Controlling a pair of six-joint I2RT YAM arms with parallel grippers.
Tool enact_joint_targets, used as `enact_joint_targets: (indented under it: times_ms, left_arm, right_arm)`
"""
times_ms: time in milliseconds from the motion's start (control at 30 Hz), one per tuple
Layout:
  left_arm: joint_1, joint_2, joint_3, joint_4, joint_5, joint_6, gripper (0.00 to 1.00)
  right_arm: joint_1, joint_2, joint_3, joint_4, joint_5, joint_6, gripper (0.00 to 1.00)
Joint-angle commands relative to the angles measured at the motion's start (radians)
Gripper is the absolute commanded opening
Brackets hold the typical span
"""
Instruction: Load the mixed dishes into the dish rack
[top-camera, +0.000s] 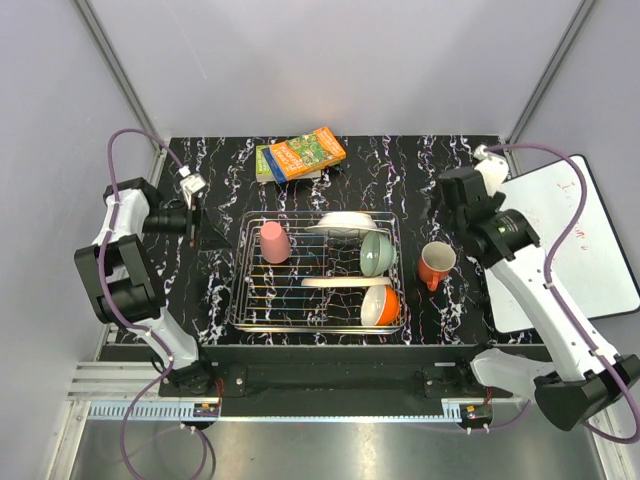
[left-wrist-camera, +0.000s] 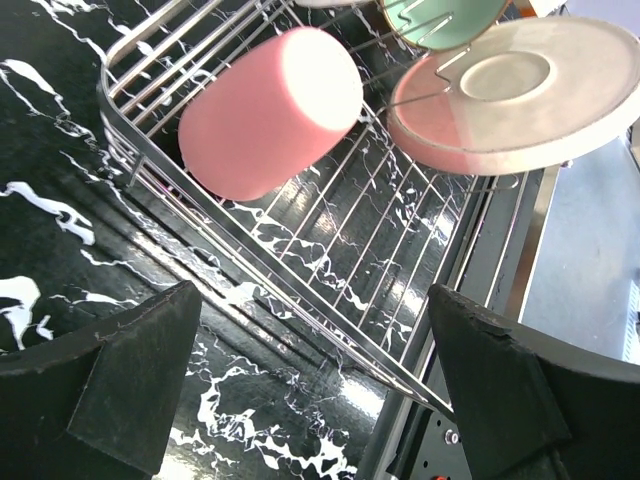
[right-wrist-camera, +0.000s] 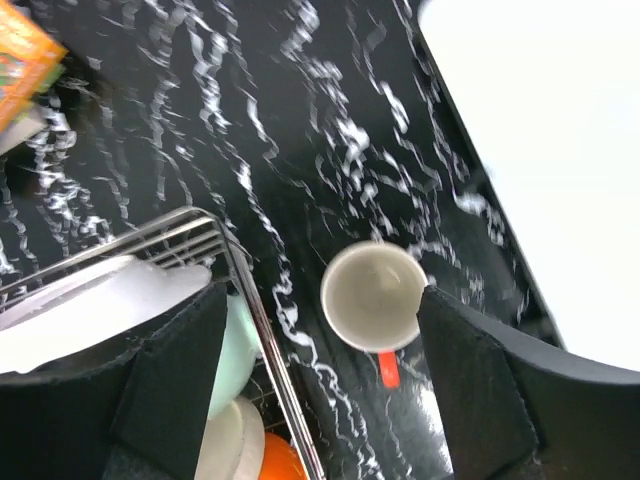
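The dish rack sits mid-table and holds the pink cup, white plate, pale green bowl, pink-and-cream plate and orange bowl. The orange-red mug stands upright on the table, right of the rack. My left gripper is open and empty, left of the rack; its view shows the pink cup and the pink-and-cream plate. My right gripper is open above the mug, which shows between its fingers, apart from them.
Colourful books lie behind the rack. A white board lies at the table's right edge, close to the mug. The rack's right rim runs just left of the mug. The table's front edge is near the rack.
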Motion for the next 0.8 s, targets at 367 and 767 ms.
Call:
enact_joint_targets:
  times_ms: [367, 767]
  left_arm:
    - [0.031, -0.022, 0.072, -0.203, -0.010, -0.031, 0.99]
    - [0.038, -0.055, 0.095, -0.205, -0.013, -0.057, 0.99]
  right_arm:
    - [-0.059, -0.077, -0.370, -0.149, 0.002, 0.529, 0.87]
    - [-0.142, 0.083, -0.439, 0.061, 0.011, 0.506, 0.81]
